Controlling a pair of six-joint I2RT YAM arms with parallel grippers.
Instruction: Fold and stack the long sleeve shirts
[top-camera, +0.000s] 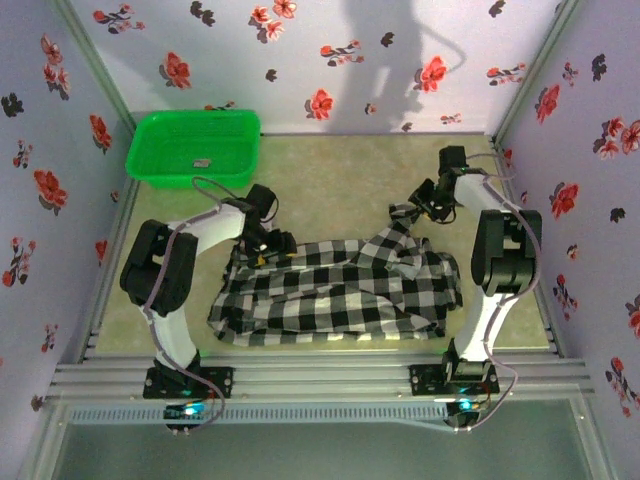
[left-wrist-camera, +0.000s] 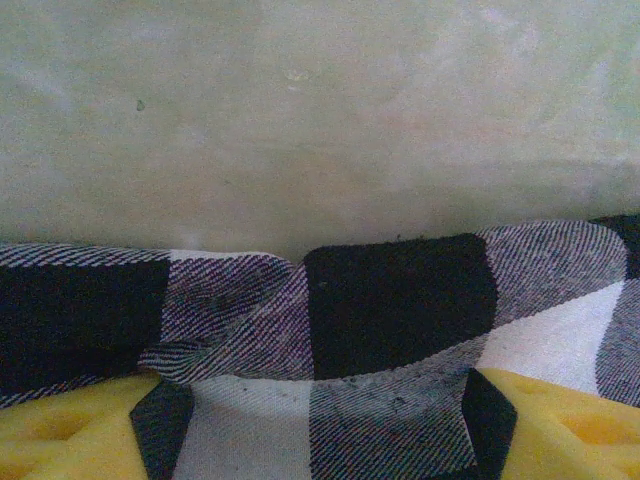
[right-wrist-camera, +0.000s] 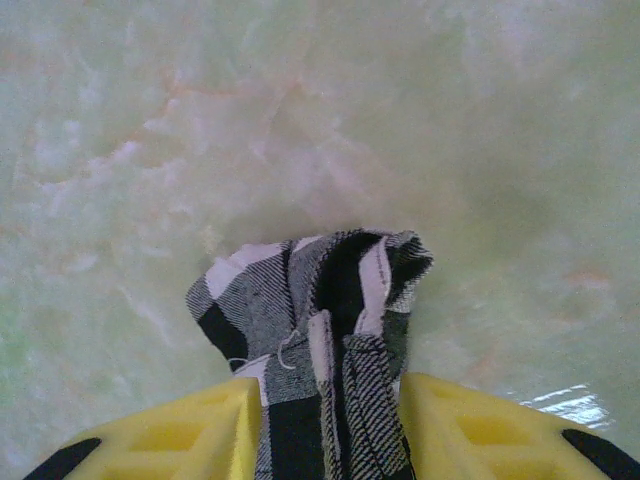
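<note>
Looking down from above, we see the checked shirt (top-camera: 340, 295) spread rumpled across the middle of the table (top-camera: 340, 170), with the green basket (top-camera: 190, 118) well apart at the far left corner. The left gripper (top-camera: 268, 245) sits on the shirt's far left edge, and the right gripper (top-camera: 425, 207) meets a peaked piece at its far right corner. At the left wrist, we find yellow fingers (left-wrist-camera: 70, 440) standing wide apart with cloth lying between them, nothing pinched. At the right wrist, the fingers (right-wrist-camera: 190, 435) are closing on a bunched end of the shirt, pale table beyond.
</note>
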